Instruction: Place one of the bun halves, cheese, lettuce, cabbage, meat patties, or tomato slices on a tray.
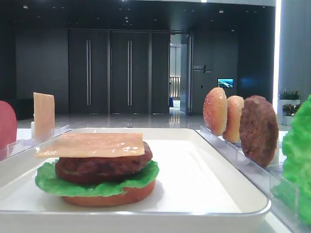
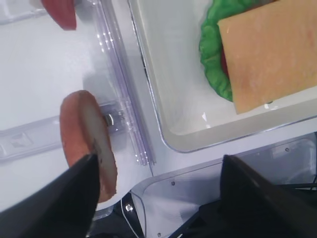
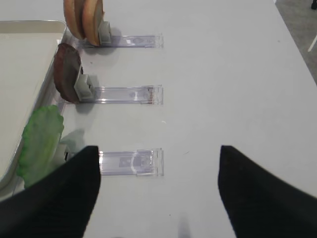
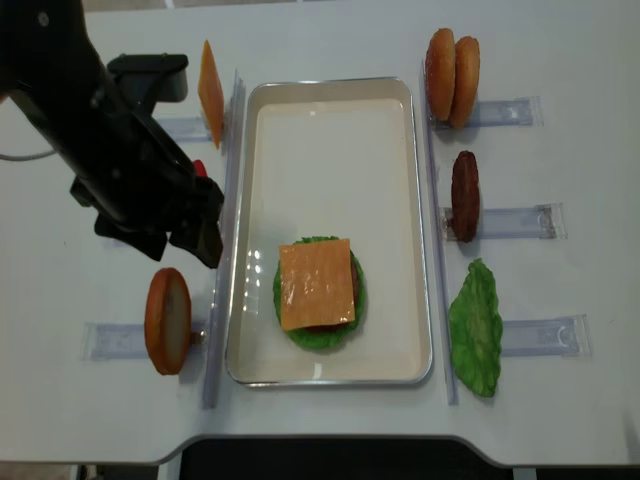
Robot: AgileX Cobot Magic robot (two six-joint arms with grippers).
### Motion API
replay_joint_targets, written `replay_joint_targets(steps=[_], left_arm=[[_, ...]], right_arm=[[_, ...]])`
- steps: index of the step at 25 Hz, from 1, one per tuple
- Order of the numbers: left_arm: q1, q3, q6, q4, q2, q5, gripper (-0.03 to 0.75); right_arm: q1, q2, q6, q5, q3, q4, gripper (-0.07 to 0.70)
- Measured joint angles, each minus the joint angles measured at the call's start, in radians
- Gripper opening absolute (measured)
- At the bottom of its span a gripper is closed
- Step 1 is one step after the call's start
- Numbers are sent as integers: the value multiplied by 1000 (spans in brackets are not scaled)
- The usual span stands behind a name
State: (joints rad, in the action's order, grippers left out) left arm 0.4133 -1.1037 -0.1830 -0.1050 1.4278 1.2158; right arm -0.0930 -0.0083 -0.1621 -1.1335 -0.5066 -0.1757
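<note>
Overhead view: cheese (image 4: 317, 284) flat atop burger, slightly skewed; left hand (image 2: 156, 198) wide, empty.

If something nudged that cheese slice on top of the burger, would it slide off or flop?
The cheese slice probably stays stiff: in the low front view its corners overhang the patty without drooping. It looks thin and glossy, so likely light and apt to slide. It only rests on top, so a sideways push might shift it.
</note>
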Motion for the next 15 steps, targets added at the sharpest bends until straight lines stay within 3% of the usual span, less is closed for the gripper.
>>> replay_joint_targets(steps=[4,15], left_arm=[[-58,-27,10,23,0,1,576],[-317,-118,82,112,0,6,576]], right_arm=[[0,0,0,0,0,0,479],[0,0,0,0,0,0,479]])
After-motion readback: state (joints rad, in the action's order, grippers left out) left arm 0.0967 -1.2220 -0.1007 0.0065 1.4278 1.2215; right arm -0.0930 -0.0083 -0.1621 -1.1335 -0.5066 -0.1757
